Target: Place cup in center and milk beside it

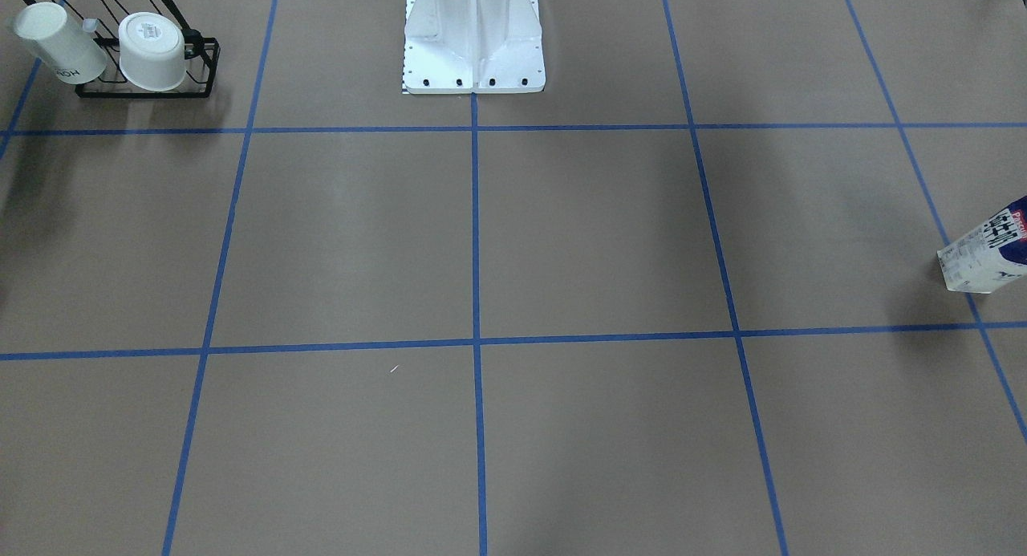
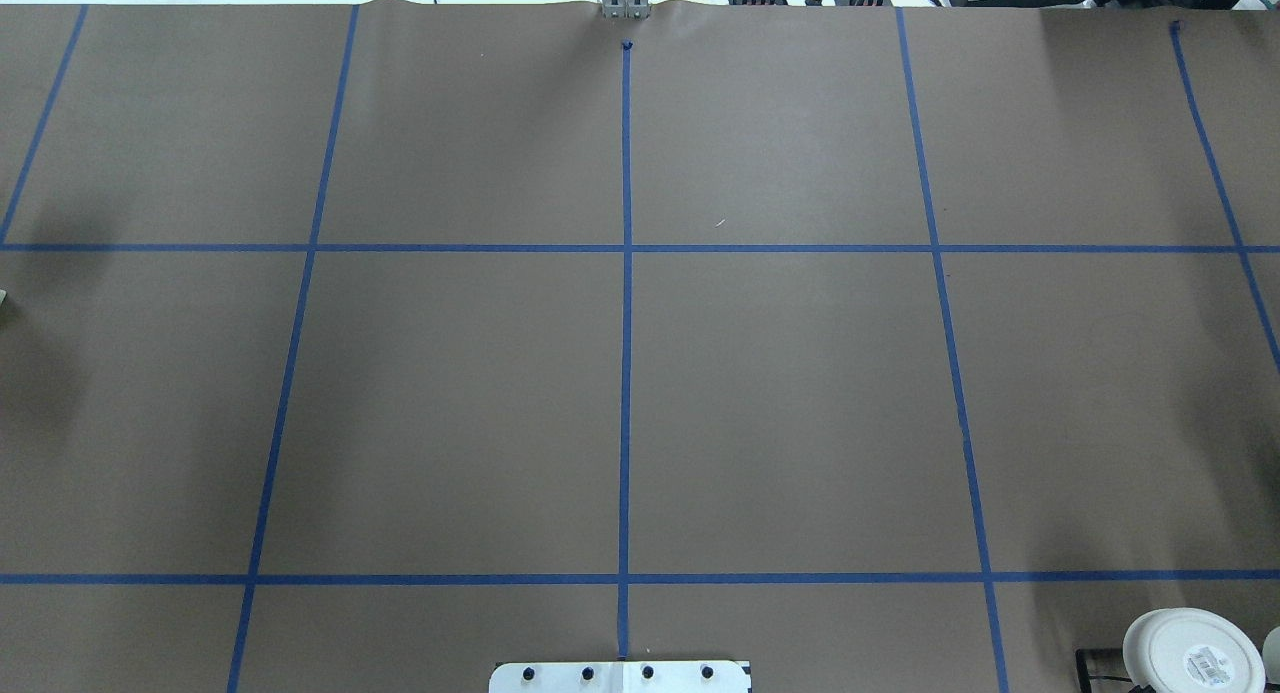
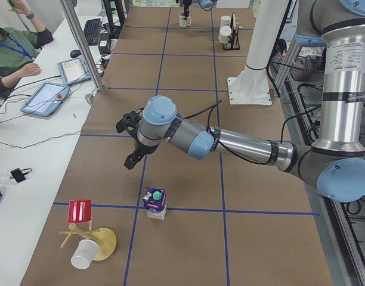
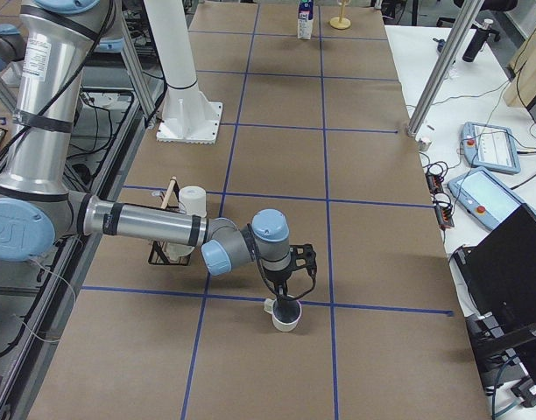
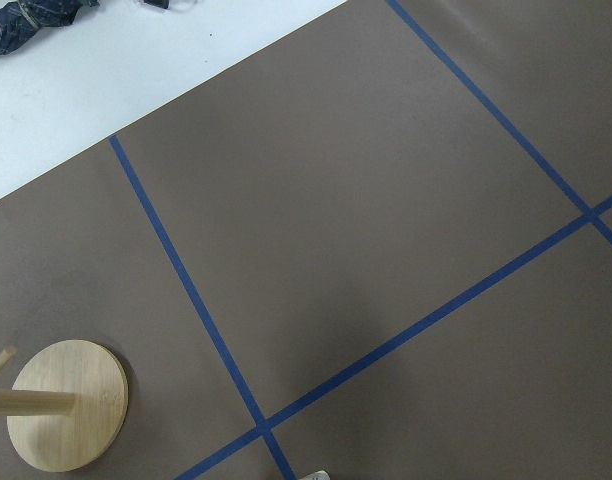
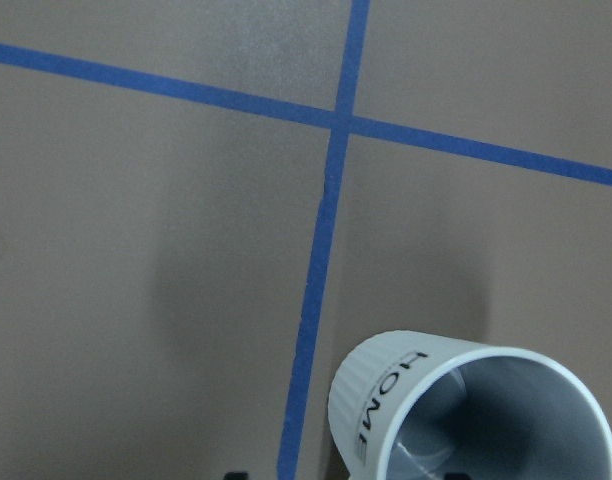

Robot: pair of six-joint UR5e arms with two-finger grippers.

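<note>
Table (image 1: 602,235), brown-papered, blue tape grid (image 1: 475,219). Carries: milk carton (image 3: 154,205), upright; white mug (image 4: 286,318); black wire rack (image 1: 144,89); wooden mug stand (image 3: 104,243); white robot pedestal (image 1: 473,50).

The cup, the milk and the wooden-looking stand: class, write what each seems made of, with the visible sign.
The cup: probably glazed ceramic; smooth white wall, thick rim, soft sheen inside. The milk: likely coated paperboard; flat printed sides with folded edges, and a green cap that looks plastic. The stand: bare pale wood, matt, by its colour.
</note>
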